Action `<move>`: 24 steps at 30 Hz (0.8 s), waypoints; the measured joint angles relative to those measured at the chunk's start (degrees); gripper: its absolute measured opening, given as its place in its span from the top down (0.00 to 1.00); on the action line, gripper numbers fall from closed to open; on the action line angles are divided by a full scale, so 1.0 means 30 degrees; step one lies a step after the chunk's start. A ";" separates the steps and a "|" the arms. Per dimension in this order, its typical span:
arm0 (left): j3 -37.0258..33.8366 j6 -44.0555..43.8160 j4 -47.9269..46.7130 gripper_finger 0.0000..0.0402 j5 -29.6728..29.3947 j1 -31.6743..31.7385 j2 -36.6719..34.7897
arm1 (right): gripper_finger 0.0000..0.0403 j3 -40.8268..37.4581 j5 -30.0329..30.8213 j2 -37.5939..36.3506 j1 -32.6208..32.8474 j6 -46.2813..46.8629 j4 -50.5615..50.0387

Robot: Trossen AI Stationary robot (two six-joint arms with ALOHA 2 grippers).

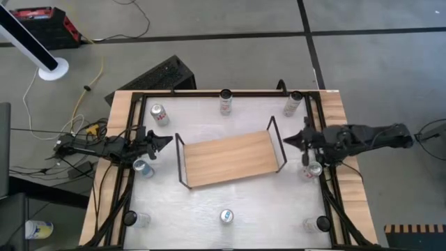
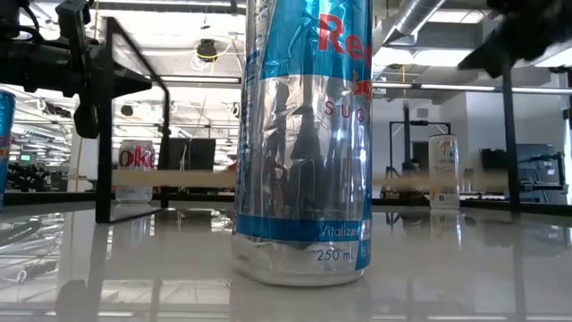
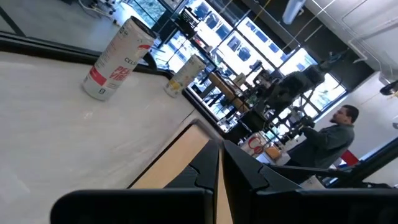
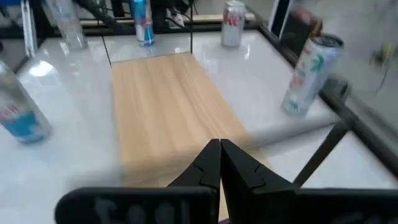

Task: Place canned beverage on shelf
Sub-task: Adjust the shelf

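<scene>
The shelf, a light wooden board with black wire ends, stands in the middle of the table with nothing on it. Several cans stand around it on their bases: a Diet Coke, one at the far middle, one at the near middle that fills the low view. My left gripper is shut and empty just left of the shelf, pointing at it. My right gripper is shut and empty at the shelf's right end, above the board.
More cans stand at the far right, beside the left arm, beside the right arm and at both near corners. A black frame rims the table. A person shows beyond the table.
</scene>
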 joint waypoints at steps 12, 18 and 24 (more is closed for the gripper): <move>0.0000 0.0095 -0.0102 0.99 0.0032 0.0000 0.0007 | 0.96 0.3937 -0.0427 0.5033 0.0006 0.7828 -0.8576; 0.0000 0.0597 -0.0095 0.99 0.0029 0.0000 0.0007 | 0.94 0.4937 -0.2531 0.8647 0.0392 0.8946 -0.9138; 0.0000 0.0619 -0.0128 0.99 0.0299 -0.0003 0.0007 | 0.95 0.6557 -0.2704 1.1290 0.2146 0.9461 -0.9299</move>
